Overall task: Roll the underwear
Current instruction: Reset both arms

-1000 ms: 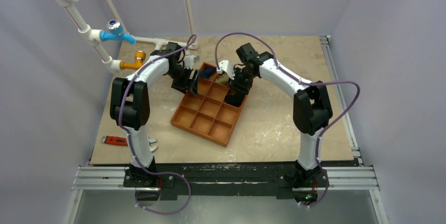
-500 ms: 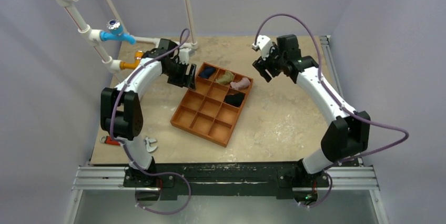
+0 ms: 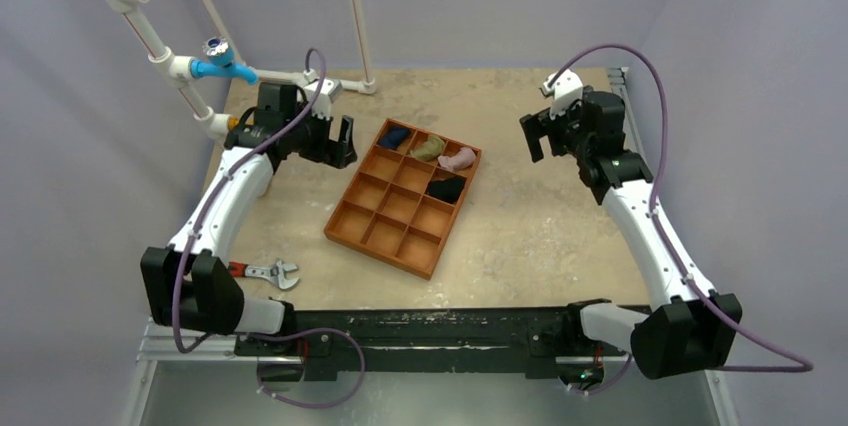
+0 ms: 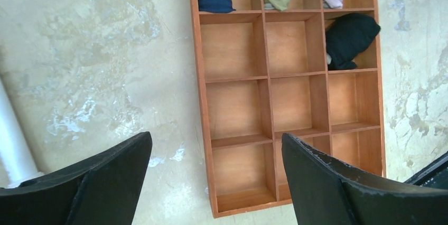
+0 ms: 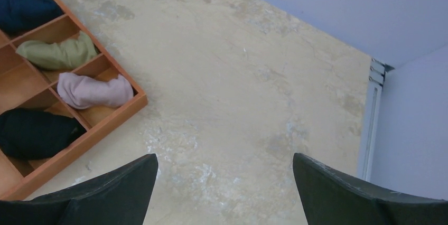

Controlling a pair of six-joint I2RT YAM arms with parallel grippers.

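**Black underwear sits in the tray, both hands released**

The underwear (image 3: 446, 189) lies as a dark, bunched lump inside one compartment of the orange-brown compartment tray (image 3: 380, 254). In the top view that compartment is in the right-hand column, in the second row from the far end. The garment fills most of the cell and leans against its outer wall, and the left wrist view shows a little of it bulging over the divider.

In the far row just beyond it, three more cells are filled. The pink cloth bundle (image 3: 458, 159) is in the cell next to the underwear's. The olive-green cloth bundle (image 3: 429, 148) is in the middle cell, and the dark blue cloth bundle (image 3: 394, 136) is in the left corner cell. The other cells show bare wood. The tray rests at an angle on the mottled beige desk (image 3: 520, 226).

The left hand (image 4: 215, 139) hangs above the desk just beside the tray's far left corner. Its fingers are spread wide and hold nothing. The right hand (image 5: 225, 159) is well apart from the tray, over bare desk toward the far right. It is also released, with nothing between its fingers.

A red-handled adjustable wrench (image 3: 262, 271) lies near the left arm at the desk's near left. White pipework with a blue valve (image 3: 220, 56) stands at the far left corner.
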